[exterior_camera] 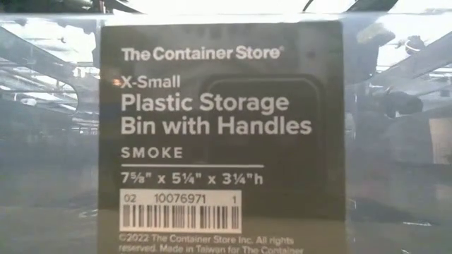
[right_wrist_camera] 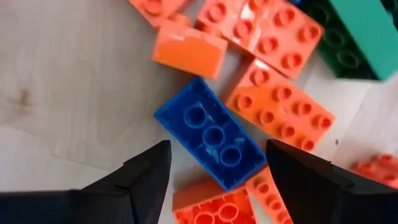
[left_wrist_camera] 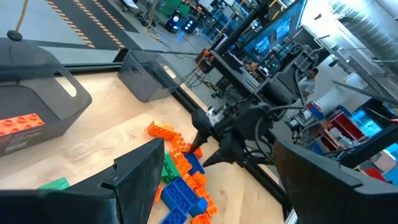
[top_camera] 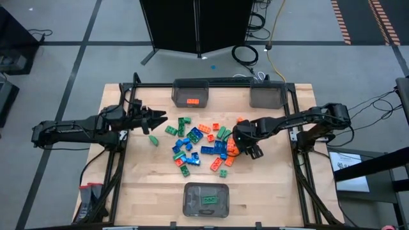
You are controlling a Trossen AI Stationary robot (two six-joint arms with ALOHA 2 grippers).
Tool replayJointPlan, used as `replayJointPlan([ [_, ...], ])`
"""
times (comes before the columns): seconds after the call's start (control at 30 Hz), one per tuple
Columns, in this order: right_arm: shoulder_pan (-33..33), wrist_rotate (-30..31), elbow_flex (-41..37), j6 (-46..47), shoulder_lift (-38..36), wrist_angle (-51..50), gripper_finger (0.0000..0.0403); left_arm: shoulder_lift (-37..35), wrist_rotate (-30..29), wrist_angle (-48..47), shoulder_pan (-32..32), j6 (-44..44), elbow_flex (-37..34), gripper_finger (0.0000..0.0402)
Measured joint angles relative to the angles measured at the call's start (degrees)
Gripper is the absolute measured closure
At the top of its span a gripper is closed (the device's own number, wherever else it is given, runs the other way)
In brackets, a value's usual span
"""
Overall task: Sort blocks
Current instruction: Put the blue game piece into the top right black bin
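The pale wooden table [top_camera: 147, 185] carries three grey translucent rectangular plastic bins: one at twelve o'clock [top_camera: 191, 93] with an orange brick inside, one at one o'clock [top_camera: 267, 96], and one at six o'clock [top_camera: 206, 199] holding a green brick. Only the low view reads that near bin's printed label [exterior_camera: 219, 137], which fills the picture and hides the table behind it. At the table's centre lies the pile of small studded plastic bricks in orange, green and blue [top_camera: 201, 145]; a single green brick [top_camera: 154, 140] sits apart at nine o'clock of the pile. The left gripper [top_camera: 160, 119] hangs at ten o'clock of the pile, fingers spread and holding nothing. The right gripper [top_camera: 241, 148] is down at the pile's three o'clock edge. Its wrist view alone shows the detail: the fingers stand apart on either side of an overturned blue brick [right_wrist_camera: 214, 134], not touching it, with orange bricks [right_wrist_camera: 280, 109] crowded around.
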Motion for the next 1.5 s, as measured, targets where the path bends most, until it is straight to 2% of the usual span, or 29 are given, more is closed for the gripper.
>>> replayJointPlan([
  [0.13,-0.96,0.1,-1.16,-2.57,0.0,2.64,0.0145,0.0,-0.44,0.01,0.0,-0.17,0.0,0.01],
  [0.27,-1.67,-2.85,-3.46,-1.39,-0.03,2.87,0.0145,0.0,-1.51,0.07,0.02,-0.45,0.0,0.01],
  [0.63,-1.67,-2.61,-5.09,-1.14,0.0,6.24,0.0149,-0.02,-4.35,0.5,0.02,-0.46,0.0,0.01],
  [0.8,-1.69,-2.57,-5.09,0.47,0.0,7.63,0.0198,-0.02,-4.9,0.45,0.02,-0.31,0.0,0.01],
  [1.03,-1.67,-2.71,-5.0,3.74,-0.04,8.14,0.0332,-0.02,-4.92,0.43,0.0,-0.2,0.0,0.01],
  [1.27,-1.69,-4.31,-2.0,13.46,-0.77,5.9,0.0332,0.0,-4.91,0.43,0.02,-0.2,0.0,0.01],
  [1.4,-2.29,-4.14,2.78,15.13,-3.52,3.69,0.0332,0.0,-4.9,0.43,0.02,-0.22,0.0,0.01],
  [1.5,-4.23,-1.78,6.89,15.81,-6.3,0.43,0.0332,-0.02,-4.9,0.45,0.02,-0.44,0.0,0.01],
])
